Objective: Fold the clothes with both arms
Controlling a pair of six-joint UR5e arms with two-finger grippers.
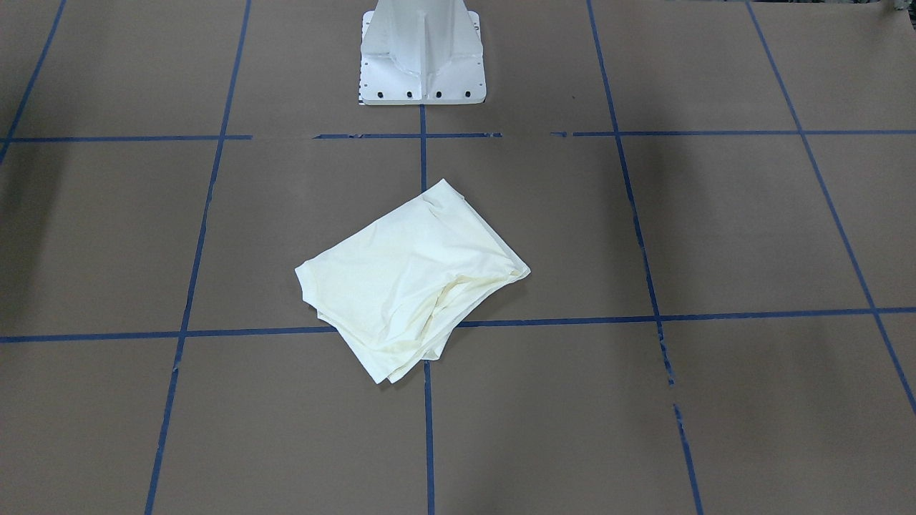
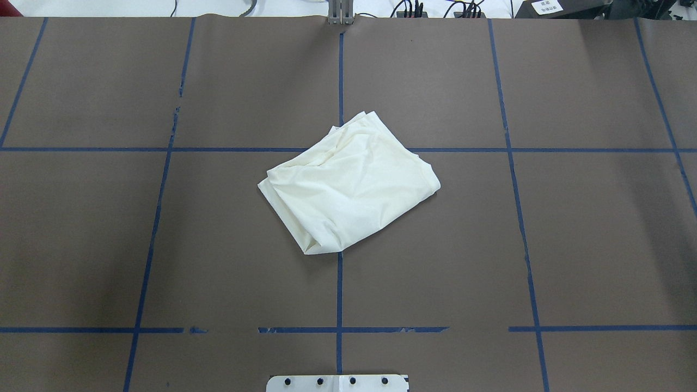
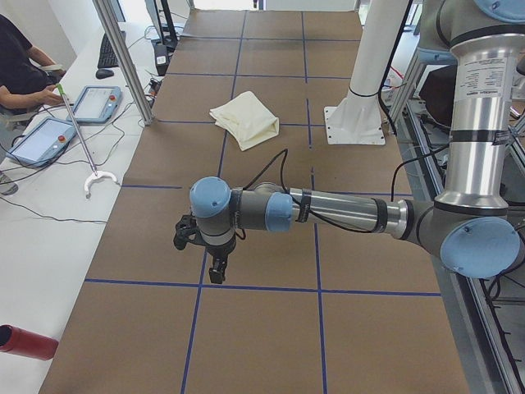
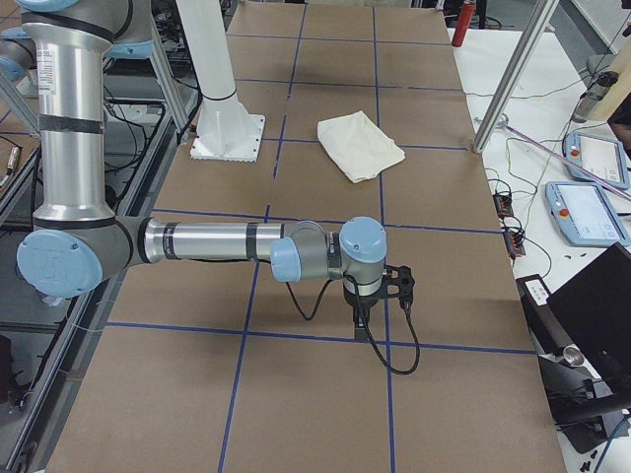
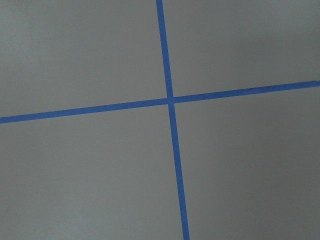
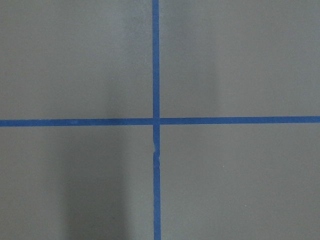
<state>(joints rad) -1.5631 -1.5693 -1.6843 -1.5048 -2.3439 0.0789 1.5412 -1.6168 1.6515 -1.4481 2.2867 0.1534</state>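
The cream T-shirt lies folded into a rough, plain-side-up rectangle at the middle of the brown table; it also shows in the overhead view and both side views. No print shows. My left gripper hangs over the table far to the left of the shirt, pointing down. My right gripper hangs over the table far to its right. Both show only in the side views, so I cannot tell whether they are open or shut. The wrist views show only the table and blue tape.
The white pedestal base stands at the robot side of the table. Blue tape lines grid the brown surface. An operator sits at a side bench with tablets. A red cylinder lies on that bench.
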